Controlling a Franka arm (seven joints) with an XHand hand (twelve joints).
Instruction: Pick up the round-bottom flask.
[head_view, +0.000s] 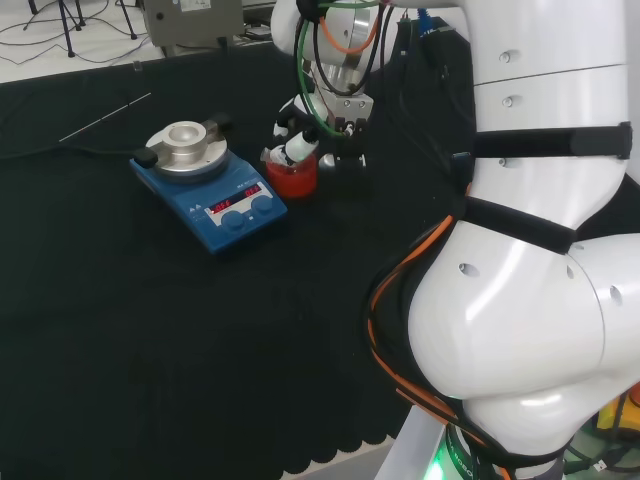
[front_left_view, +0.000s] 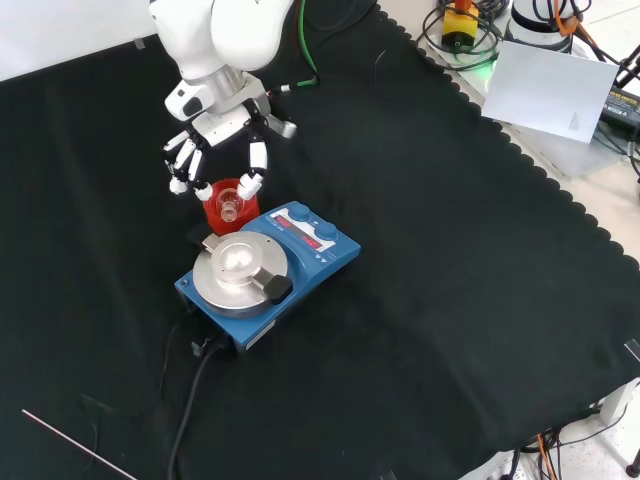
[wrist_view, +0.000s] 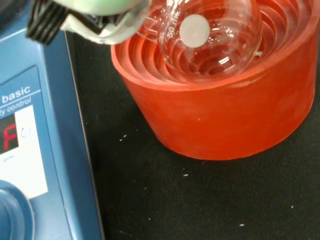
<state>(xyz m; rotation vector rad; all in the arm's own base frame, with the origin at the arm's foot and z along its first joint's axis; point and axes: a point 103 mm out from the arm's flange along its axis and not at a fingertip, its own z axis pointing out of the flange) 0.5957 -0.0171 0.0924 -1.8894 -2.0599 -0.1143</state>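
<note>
The round-bottom flask (wrist_view: 210, 35) is clear glass with a white spot on its bulb. It rests in a red ribbed ring stand (wrist_view: 225, 115). In the front view the flask (front_left_view: 230, 207) sits with its neck up in the stand (front_left_view: 214, 216), right behind the stirrer. The hand (front_left_view: 222, 125) hangs just above it, with its fingers (front_left_view: 257, 160) spread and pointing down on either side of the neck, not closed on it. In the head view the hand (head_view: 318, 128) reaches down at the stand (head_view: 292, 180). A blurred part of the hand (wrist_view: 95, 15) lies close to the flask's neck.
A blue magnetic stirrer (front_left_view: 300, 250) with a round metal plate (front_left_view: 238, 265) stands against the stand; it is also seen in the head view (head_view: 235, 205). Its black cable (front_left_view: 190, 400) runs toward the front edge. A thin rod (front_left_view: 80, 445) lies on the cloth.
</note>
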